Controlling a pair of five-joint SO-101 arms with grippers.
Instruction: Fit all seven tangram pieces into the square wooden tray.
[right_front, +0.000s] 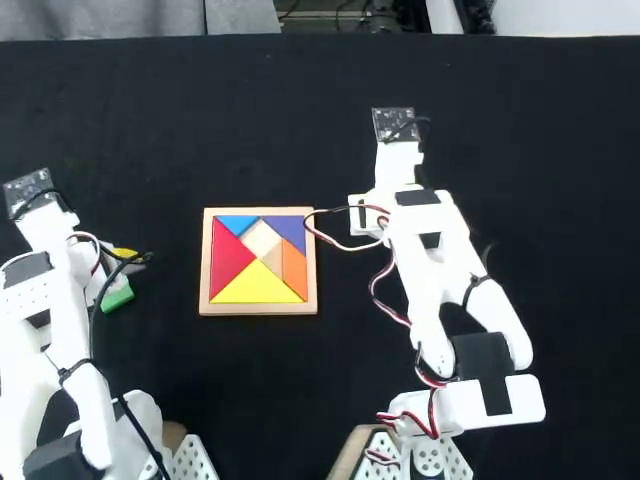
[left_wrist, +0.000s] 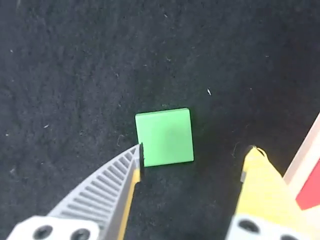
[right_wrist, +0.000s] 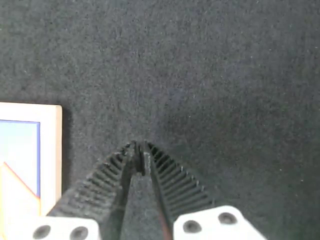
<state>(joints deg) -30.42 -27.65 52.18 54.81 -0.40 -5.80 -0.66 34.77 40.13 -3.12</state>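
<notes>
The square wooden tray (right_front: 258, 305) lies mid-table and holds coloured pieces: blue, purple, red, yellow and orange. A bare square gap (right_front: 262, 240) shows in their middle. A green square piece (left_wrist: 165, 136) lies flat on the black cloth left of the tray (left_wrist: 304, 156); from above the green square (right_front: 117, 295) sits beside the left arm. My left gripper (left_wrist: 196, 152) hangs open just over it, the grey fingertip (left_wrist: 138, 152) at the square's corner. My right gripper (right_wrist: 138, 150) is shut and empty over cloth, just off the tray's corner (right_wrist: 50, 150).
The right arm (right_front: 430, 260) stretches along the tray's right side, its cable looping over the tray's right edge (right_front: 325, 238). The left arm (right_front: 50, 300) stands at the left border. Black cloth covers the whole table, with open room behind the tray.
</notes>
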